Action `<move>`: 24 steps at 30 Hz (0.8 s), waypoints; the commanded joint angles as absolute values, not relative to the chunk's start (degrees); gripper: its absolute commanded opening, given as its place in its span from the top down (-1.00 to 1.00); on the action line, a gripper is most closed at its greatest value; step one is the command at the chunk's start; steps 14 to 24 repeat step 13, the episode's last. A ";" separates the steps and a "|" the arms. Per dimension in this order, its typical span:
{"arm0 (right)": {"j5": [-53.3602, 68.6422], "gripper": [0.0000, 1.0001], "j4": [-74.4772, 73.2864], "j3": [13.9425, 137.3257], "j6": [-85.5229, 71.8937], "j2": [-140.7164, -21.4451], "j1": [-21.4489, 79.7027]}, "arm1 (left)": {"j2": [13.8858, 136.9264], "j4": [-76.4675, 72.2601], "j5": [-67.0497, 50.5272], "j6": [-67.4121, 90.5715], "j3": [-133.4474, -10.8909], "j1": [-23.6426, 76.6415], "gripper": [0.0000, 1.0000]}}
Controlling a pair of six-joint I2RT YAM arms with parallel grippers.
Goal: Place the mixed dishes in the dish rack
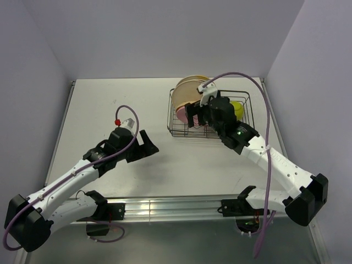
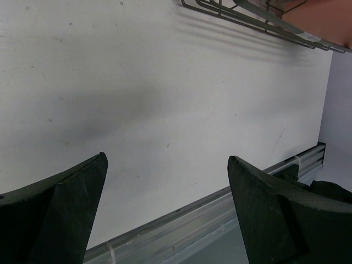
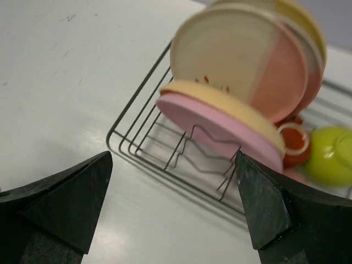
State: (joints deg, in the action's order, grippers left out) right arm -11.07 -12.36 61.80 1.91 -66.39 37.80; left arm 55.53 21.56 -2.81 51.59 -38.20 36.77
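Dish rack (image 1: pixel 177 132) middle — behind right arm (image 1: pixel 264 157) (plates (image 3: pixel 236 60) blurred)

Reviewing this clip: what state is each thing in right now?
Rack: partly loaded.
Cream-and-pink plate: upright in rack.
Pink plate: tilted in rack, yellow plate on it.
Mug: in rack.
Bowl: in rack.
Left gripper: open, empty.
Right gripper: open, empty, facing rack.

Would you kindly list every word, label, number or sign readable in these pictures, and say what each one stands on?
None: no view shows readable words, numbers or brand marks.
The cream-and-pink plate bears small red marks, blurred, seemingly a pattern rather than lettering.
The dish rack and table show no labels.
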 commanded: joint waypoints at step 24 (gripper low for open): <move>-15.03 -0.99 -5.72 31.57 -36.55 -50.11 43.42 | 53.35 17.41 -7.64 55.19 -36.74 36.56 -0.95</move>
